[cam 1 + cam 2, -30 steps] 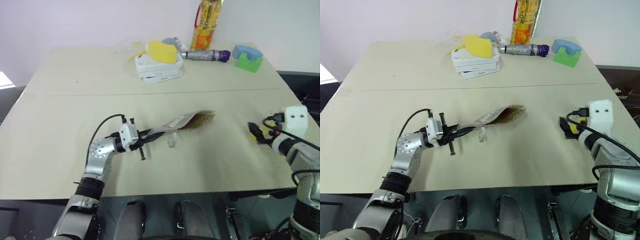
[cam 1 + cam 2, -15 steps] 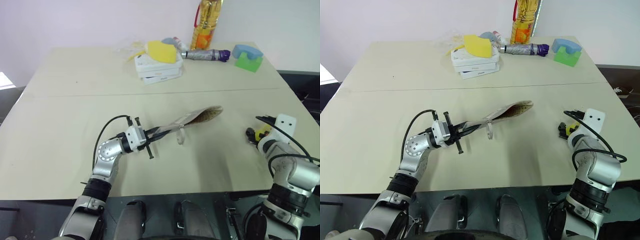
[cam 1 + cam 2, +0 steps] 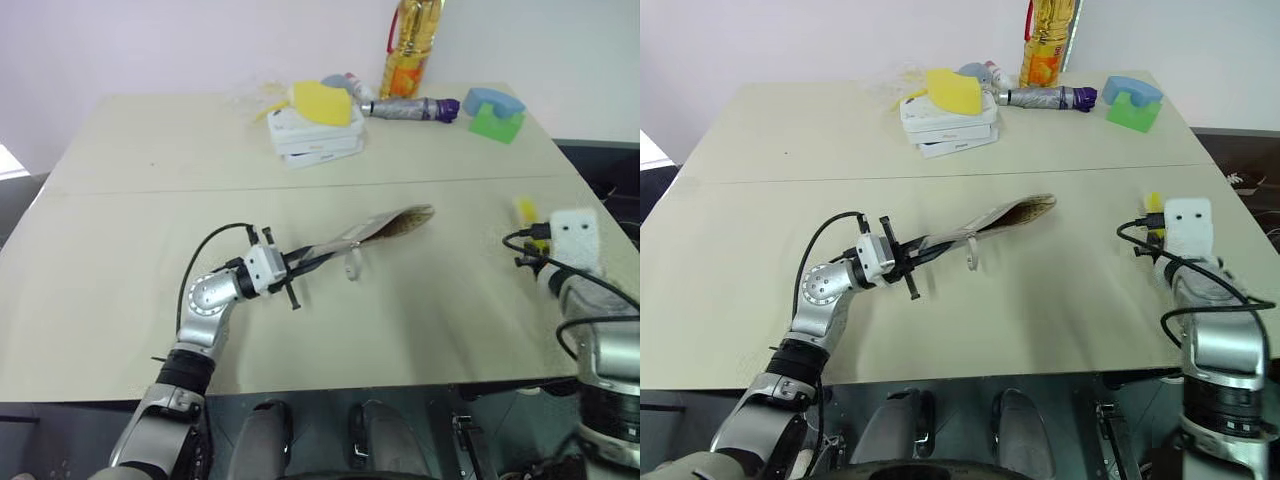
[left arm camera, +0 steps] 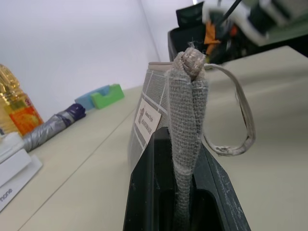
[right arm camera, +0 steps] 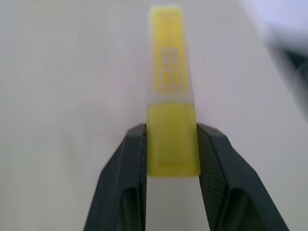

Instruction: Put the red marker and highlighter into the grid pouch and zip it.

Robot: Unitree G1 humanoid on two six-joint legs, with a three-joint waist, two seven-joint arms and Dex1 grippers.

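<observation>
Right gripper [image 5: 171,159] now closed on the highlighter [image 5: 169,91] and lifted off the table [image 3: 130,230]; left gripper [image 4: 185,192] still clamping the grid pouch [image 3: 370,232] aloft, beyond its fingertips; insertion next.

Even, bright light is falling from overhead; soft shadows are lying on the table [image 3: 120,260]. The highlighter [image 5: 168,72] is blurring toward its far end.
</observation>
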